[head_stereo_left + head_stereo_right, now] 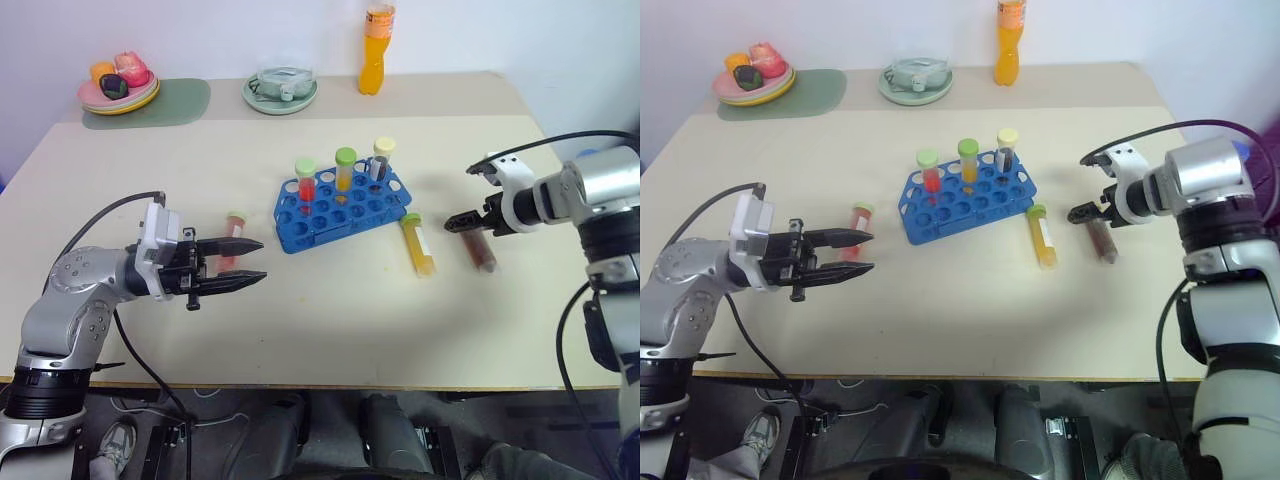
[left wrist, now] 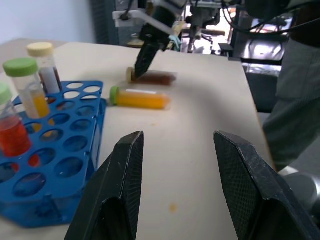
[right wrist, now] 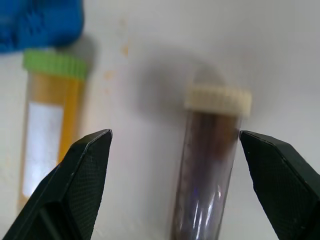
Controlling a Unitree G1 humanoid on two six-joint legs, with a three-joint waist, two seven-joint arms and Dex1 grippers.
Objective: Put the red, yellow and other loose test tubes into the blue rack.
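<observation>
Three tubes are standing in the blue rack point(image 1: 340, 208) and three are lying loose on the surface point(image 1: 300, 320): a red tube point(image 1: 231, 236), a yellow tube point(image 1: 417, 243), a brown tube point(image 1: 479, 248). The right gripper point(image 3: 175, 165) is hovering released over the brown one; the left gripper point(image 1: 238, 262) is parted, holding nothing, near the red.

No legible text (labels blank).

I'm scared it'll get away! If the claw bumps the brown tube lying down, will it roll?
Probably. The brown tube is round and lies on its side on the smooth table, so a nudge could roll it. Its wider cream cap might curve its path. It looks small and light.
</observation>
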